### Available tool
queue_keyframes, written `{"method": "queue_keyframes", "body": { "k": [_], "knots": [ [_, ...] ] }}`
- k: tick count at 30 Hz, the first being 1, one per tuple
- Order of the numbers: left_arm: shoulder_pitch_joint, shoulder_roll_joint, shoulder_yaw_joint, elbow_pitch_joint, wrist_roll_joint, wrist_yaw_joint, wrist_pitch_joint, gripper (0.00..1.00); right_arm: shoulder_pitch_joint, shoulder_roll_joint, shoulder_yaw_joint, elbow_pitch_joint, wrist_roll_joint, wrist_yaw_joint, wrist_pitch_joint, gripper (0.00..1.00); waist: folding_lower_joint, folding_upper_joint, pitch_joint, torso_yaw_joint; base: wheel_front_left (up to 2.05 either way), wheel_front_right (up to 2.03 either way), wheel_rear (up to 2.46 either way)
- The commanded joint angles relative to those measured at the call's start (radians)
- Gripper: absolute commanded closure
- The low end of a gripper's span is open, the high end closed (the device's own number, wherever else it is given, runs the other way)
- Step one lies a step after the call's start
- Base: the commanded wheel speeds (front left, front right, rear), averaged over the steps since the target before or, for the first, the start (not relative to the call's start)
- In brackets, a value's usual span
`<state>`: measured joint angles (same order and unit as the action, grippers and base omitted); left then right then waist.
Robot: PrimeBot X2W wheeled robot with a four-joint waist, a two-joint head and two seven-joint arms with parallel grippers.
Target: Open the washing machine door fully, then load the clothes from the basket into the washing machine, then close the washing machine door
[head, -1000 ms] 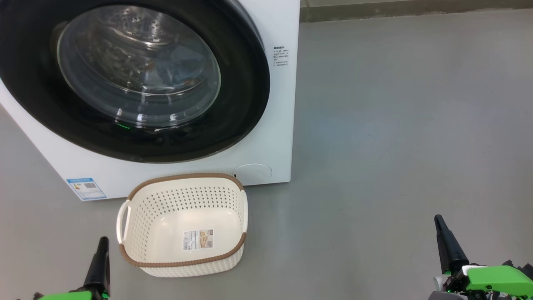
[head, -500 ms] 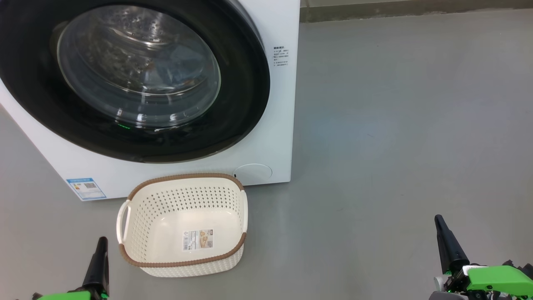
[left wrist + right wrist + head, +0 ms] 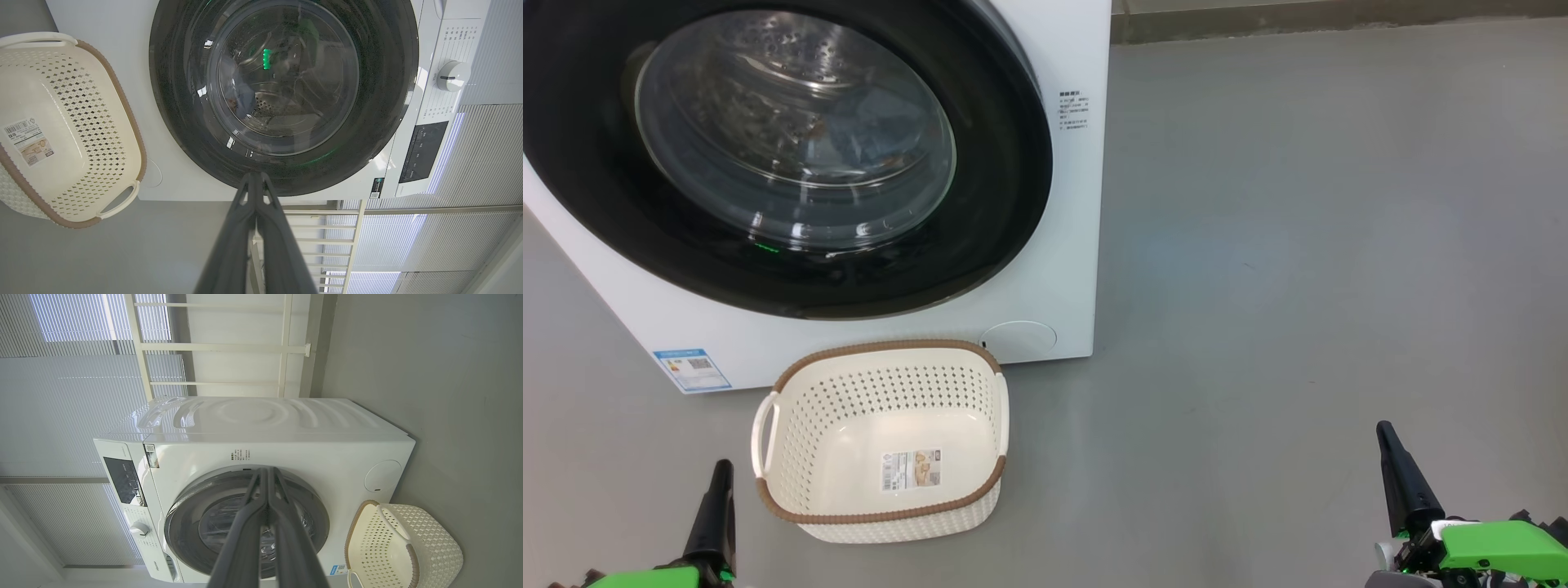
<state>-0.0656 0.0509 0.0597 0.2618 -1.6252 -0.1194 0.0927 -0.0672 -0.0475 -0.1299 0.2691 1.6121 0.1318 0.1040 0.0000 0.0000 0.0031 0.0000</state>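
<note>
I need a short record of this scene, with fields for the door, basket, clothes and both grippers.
washing machine door: closed on the washing machine
basket: on the floor before the machine, empty except its label
clothes: blue fabric seen through the door glass
left gripper: shut, holding nothing
right gripper: shut, holding nothing

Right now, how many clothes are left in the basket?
0. The basket is bare down to its paper label. The clothes show as blue fabric behind the glass of the closed washing machine door; how many lie inside is hidden.
</note>
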Motion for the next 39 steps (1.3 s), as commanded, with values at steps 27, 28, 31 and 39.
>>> {"method": "queue_keyframes", "body": {
  "k": [27,28,31,39],
  "knots": [
    [-0.041,0.010,0.040,-0.017,0.005,-0.011,0.009,1.00,-0.040,-0.006,0.020,-0.025,-0.001,-0.001,0.006,1.00,0.0000,0.0000,0.000,0.000,0.00,0.00,0.00],
    [-0.041,0.010,0.040,-0.017,0.005,-0.011,0.009,1.00,-0.040,-0.006,0.019,-0.025,-0.001,-0.001,0.007,1.00,0.0000,0.0000,0.000,0.000,0.00,0.00,0.00],
    [-0.041,0.009,0.041,-0.017,0.006,-0.011,0.010,1.00,-0.040,-0.006,0.019,-0.025,-0.001,-0.001,0.007,1.00,0.0000,0.0000,0.000,0.000,0.00,0.00,0.00],
    [-0.041,0.008,0.042,-0.017,0.007,-0.011,0.011,1.00,-0.040,-0.005,0.019,-0.025,-0.001,-0.001,0.007,1.00,0.0000,0.0000,0.000,0.000,0.00,0.00,0.00]
  ]
}}
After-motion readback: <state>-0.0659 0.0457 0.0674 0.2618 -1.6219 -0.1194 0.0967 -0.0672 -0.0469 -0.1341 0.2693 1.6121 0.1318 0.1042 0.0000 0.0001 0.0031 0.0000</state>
